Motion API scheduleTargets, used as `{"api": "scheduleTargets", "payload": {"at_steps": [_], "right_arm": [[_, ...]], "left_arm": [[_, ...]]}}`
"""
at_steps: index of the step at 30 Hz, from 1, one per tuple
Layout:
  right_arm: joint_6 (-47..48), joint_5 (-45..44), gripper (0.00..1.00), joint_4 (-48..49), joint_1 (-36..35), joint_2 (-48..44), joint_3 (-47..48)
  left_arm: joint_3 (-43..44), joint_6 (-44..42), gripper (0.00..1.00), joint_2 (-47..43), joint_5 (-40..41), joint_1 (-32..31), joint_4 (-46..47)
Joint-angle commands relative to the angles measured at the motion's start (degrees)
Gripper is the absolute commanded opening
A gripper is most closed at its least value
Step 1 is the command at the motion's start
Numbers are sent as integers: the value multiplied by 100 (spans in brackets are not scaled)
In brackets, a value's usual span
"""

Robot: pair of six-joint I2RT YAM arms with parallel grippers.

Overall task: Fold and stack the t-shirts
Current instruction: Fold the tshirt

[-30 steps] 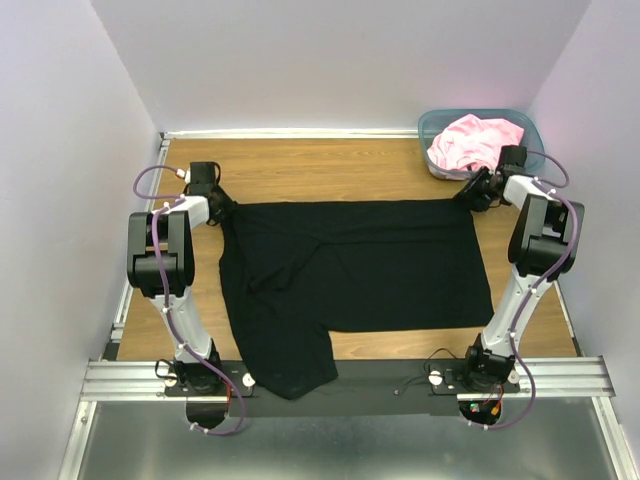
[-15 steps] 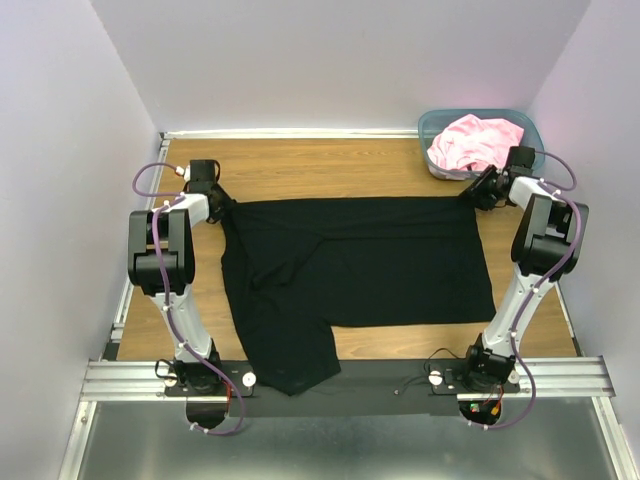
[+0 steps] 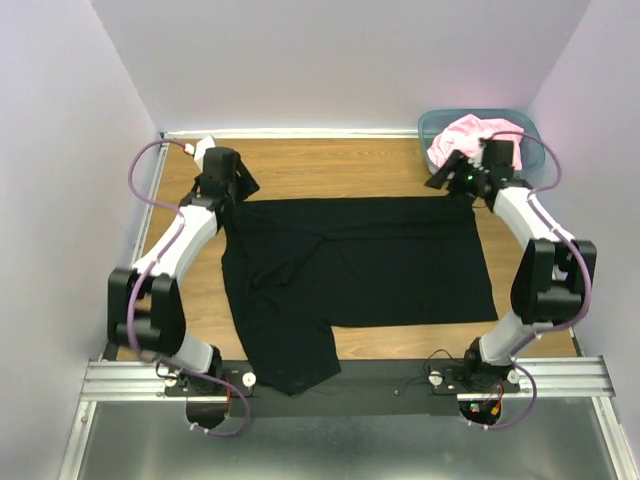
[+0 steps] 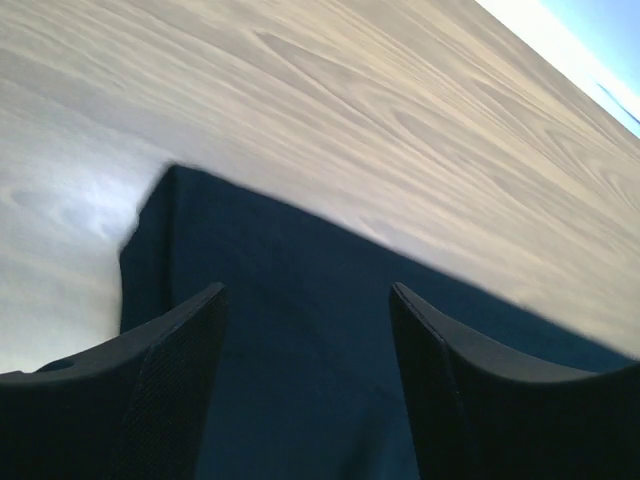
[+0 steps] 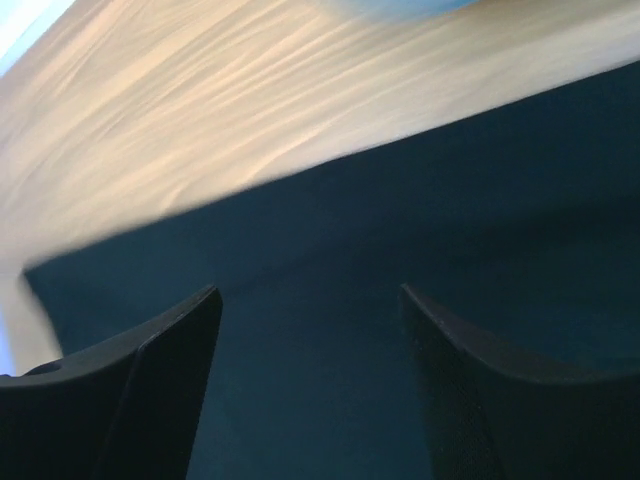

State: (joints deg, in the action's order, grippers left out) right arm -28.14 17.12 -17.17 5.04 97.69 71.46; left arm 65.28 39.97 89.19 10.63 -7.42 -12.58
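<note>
Hovering at the far corners of the black shirt [image 3: 360,265], left gripper [image 4: 305,300] and right gripper [image 5: 310,300] are holding fingers apart, so it's lying flat on the table [image 3: 330,170], guessing for folding; pink shirt [image 3: 475,135] is sitting in the bin [image 3: 535,138].

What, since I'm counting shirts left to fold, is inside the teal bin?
A bunched pink t-shirt fills the teal bin, heaped above its rim. The bin's floor and anything under the shirt are hidden, and the right arm covers the bin's near edge.
</note>
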Motion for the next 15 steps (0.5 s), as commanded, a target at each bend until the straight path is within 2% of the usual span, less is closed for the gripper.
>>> {"api": "scheduleTargets", "payload": {"at_steps": [1, 4, 5, 7, 8, 11, 12, 15], "right_arm": [[-130, 282, 80, -67, -651, -443, -527], [-288, 467, 79, 55, -1056, -663, -817], [-349, 432, 79, 73, -1301, -777, -1009], [-446, 397, 79, 135, -1435, -892, -1213], [-508, 388, 79, 170, -1462, -1005, -1466], [-578, 239, 79, 214, -1462, -1181, -1740], [-544, 230, 79, 214, -1462, -1269, -1837], [-517, 230, 79, 214, -1462, -1419, -1986]], "left_arm": [[-611, -269, 71, -761, 940, -713, -701], [-1051, -401, 65, -1175, 984, -1339, -886], [-1217, -445, 60, -1306, 1063, -1889, -1008], [-1307, -437, 54, -1395, 1142, -2419, -1158], [-1342, -437, 49, -1421, 1186, -3005, -1281], [-1316, -454, 40, -1334, 1353, -3808, -1422], [-1281, -498, 39, -1177, 1319, -4228, -1397], [-1123, -542, 39, -650, 1441, -4749, -1458]]}}
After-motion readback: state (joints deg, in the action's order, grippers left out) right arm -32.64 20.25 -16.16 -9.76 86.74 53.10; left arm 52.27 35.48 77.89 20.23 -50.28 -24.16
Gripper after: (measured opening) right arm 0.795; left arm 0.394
